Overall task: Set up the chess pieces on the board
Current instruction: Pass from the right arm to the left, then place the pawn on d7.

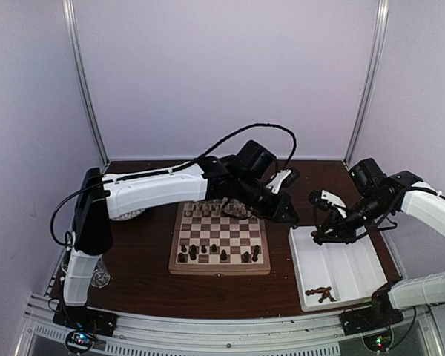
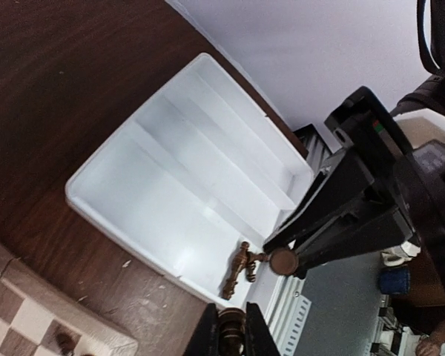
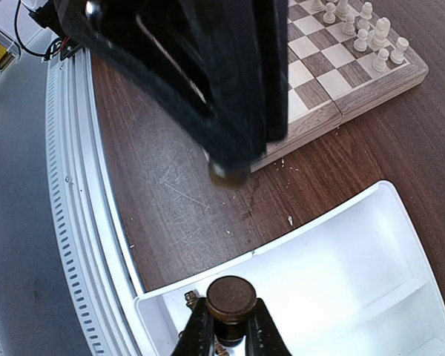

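— Where is the board?
— The board (image 1: 220,241) lies flat on the table (image 1: 141,274). The cream pieces (image 1: 219,210) crowd its far rows, and the dark pieces (image 1: 213,252) stand with gaps along its near rows.
— And the grippers?
— The left gripper (image 2: 231,335), just off the board's far right corner, is clamped on a dark piece (image 2: 232,319). The right gripper (image 3: 230,330), farther right of the board over the white tray (image 1: 356,259), grips a second dark piece (image 3: 231,299).
— What is in the tray?
— Three loose dark pieces (image 1: 325,294) lie at its near end.

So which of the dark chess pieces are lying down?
The loose pieces in the white tray, on their sides; the dark row on the board stands upright.
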You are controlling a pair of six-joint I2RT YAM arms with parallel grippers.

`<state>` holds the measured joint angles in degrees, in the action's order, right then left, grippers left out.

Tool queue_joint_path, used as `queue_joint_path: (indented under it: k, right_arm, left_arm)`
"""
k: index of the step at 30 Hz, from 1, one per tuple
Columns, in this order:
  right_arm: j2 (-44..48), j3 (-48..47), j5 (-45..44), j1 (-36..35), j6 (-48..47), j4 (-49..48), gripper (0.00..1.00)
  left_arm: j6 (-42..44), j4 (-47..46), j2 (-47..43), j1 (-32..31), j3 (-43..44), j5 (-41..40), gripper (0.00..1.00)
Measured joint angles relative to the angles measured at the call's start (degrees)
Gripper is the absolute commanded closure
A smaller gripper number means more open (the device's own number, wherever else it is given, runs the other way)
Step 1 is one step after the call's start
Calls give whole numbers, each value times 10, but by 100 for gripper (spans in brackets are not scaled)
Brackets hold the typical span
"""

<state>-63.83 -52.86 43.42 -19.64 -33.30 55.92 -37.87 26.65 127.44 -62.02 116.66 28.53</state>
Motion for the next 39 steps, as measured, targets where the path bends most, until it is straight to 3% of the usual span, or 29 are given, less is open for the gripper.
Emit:
queue_joint_path:
  k: [7, 16, 25, 39]
  right_arm:
    - [-1, 0, -2, 0, 0, 0, 95]
    - [-3, 0, -2, 0, 0, 0, 95]
    - [-3, 0, -3, 0, 0, 0, 95]
    - [-3, 0, -4, 0, 0, 0, 95]
  left_arm:
    - [97, 125, -65, 14, -26, -132, 100]
    - [156, 219, -70, 14, -104, -279, 100]
    - [166, 235, -60, 14, -109, -329, 100]
    - [164, 250, -43, 16, -134, -339, 100]
